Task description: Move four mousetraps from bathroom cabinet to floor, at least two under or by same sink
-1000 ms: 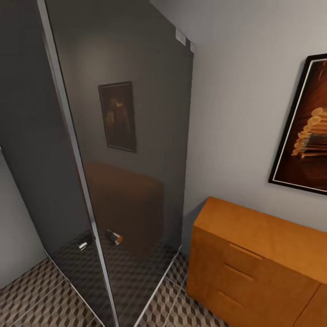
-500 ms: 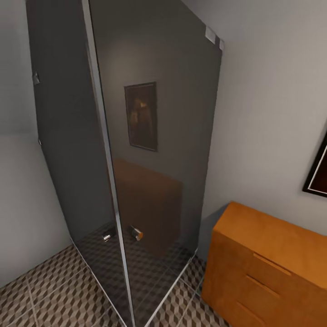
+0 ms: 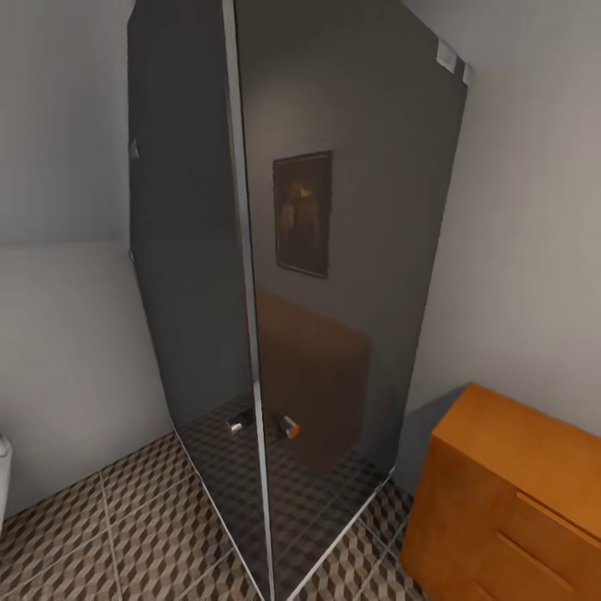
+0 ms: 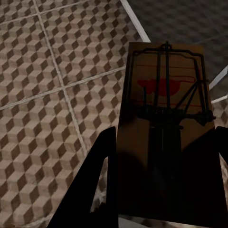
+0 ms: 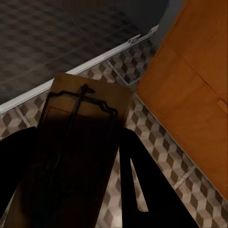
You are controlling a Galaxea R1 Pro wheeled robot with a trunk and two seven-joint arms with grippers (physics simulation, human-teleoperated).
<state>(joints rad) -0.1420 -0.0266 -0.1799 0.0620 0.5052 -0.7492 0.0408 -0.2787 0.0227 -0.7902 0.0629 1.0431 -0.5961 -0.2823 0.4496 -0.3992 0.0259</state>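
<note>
Left wrist view: a mousetrap (image 4: 164,142) sits clamped between the two dark fingers of the left gripper (image 4: 164,190). Tan-wood board, flat, rectangular. Dark wire spring and bar frame run across its upper face; a red spot shows under the wires toward the far end. Near end of the board lies in shadow. The board is held above the bathroom floor (image 4: 57,95), whose tiles carry a brown, beige and white cube pattern with pale grout lines. A pale threshold strip crosses beyond the trap's far end, with darker tinted tiling past it.

Right wrist view: a second mousetrap (image 5: 78,142) is gripped between the fingers of the right gripper (image 5: 76,185). Same tan board, dark wire frame on top; a thin red outline shows at one edge, the rest is shaded. It hangs over the patterned floor, near the pale shower threshold. The cabinet (image 5: 194,95), orange-brown wood, stands beside it, apart from the trap.

Head view: tall dark-tinted glass shower enclosure (image 3: 317,275) fills the middle, metal corner post facing the camera, a framed picture and a brown chest reflected in the pane. The cabinet's corner with slim drawer handles sits at lower right, against the grey wall (image 3: 534,250). Cube-pattern floor at lower left.
</note>
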